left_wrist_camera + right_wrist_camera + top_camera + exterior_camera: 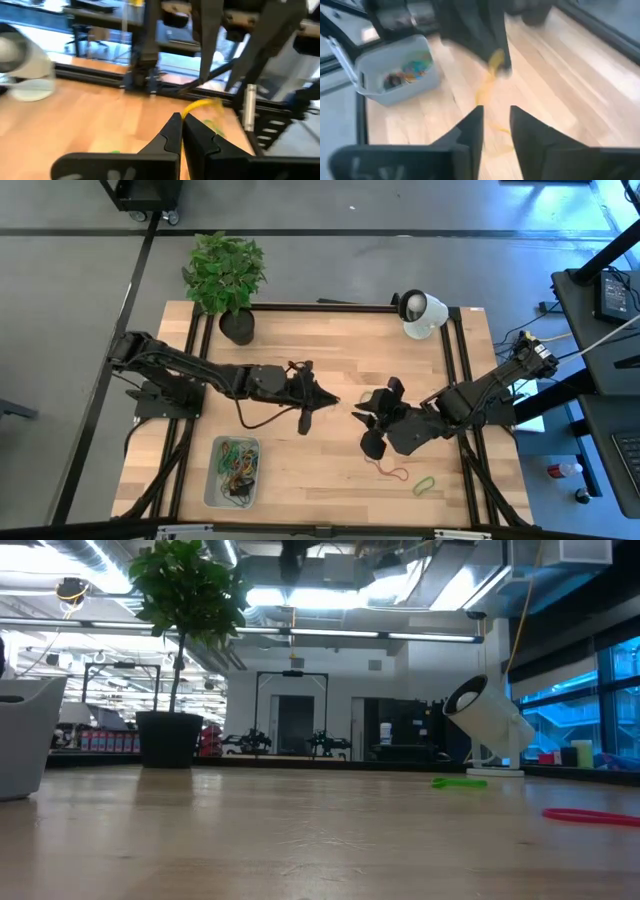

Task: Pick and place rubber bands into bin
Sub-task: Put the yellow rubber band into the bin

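My left gripper point(335, 400) hovers over the table's middle, shut on a yellow rubber band point(201, 105). My right gripper point(495, 116) is open and faces it from the right, close by point(358, 416), touching nothing. The held band point(492, 65) hangs just ahead of the right fingers. The pale grey bin point(233, 472) sits near the table's front left with several coloured bands inside point(409, 70). A red band point(392, 473) and a green band point(425, 485) lie flat on the wood near the front right; of the two, only the red band shows in the low view. My left gripper pinches the yellow band between its two fingertips at one spot of the loop point(186, 116). The fingers come nearly level from the table's left. The band hangs slack below the tips point(485, 95); whether its lower end rests on the wood, I cannot tell.
A black plant pot point(237, 327) with a leafy plant stands at the far left corner. A white round device point(422, 313) stands at the far right. Black rails point(462, 380) run along the table's sides. Bare wood lies between the grippers and the bin.
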Available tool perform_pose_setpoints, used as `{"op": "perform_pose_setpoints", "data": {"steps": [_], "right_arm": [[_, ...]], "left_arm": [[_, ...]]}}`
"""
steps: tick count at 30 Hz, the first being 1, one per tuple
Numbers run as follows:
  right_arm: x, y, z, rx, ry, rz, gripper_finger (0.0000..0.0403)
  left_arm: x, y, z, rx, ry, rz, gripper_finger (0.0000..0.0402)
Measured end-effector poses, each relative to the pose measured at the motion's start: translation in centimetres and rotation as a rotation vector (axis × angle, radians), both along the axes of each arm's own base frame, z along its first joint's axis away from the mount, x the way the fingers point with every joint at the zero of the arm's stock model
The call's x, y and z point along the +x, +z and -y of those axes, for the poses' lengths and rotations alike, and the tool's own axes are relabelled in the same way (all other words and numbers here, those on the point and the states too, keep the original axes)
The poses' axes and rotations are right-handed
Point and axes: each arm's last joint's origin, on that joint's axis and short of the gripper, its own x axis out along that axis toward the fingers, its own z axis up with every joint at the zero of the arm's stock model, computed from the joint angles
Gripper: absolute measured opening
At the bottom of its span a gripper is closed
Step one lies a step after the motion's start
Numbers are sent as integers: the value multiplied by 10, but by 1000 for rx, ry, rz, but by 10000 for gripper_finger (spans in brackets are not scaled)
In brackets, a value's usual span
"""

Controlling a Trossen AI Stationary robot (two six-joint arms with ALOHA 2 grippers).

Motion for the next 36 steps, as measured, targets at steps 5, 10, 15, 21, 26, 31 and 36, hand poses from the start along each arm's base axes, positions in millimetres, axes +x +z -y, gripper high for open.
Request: {"op": "perform_pose_setpoints", "data": {"steps": [5,10,15,21,26,31,36], "right_arm": [[-6,-24,0,10,-42,-70,139],[-14,-65,-6,73,-58,-135,151],[-24,-105,-17,188,-37,-145,152],[-32,-131,-29,294,6,-70,152],[-32,-134,-34,337,26,-25,152],[-33,-132,-38,362,47,-4,152],[-35,-131,-42,367,63,-3,152]], "left_arm": [[-16,10,6,28,64,-36,2],[-35,15,21,48,154,-127,2],[-55,32,49,113,267,-258,2],[-90,56,77,6,315,-419,2],[-124,65,94,-161,349,-552,2],[-155,59,103,-303,415,-750,2],[-175,52,111,-406,512,-910,2]]}}
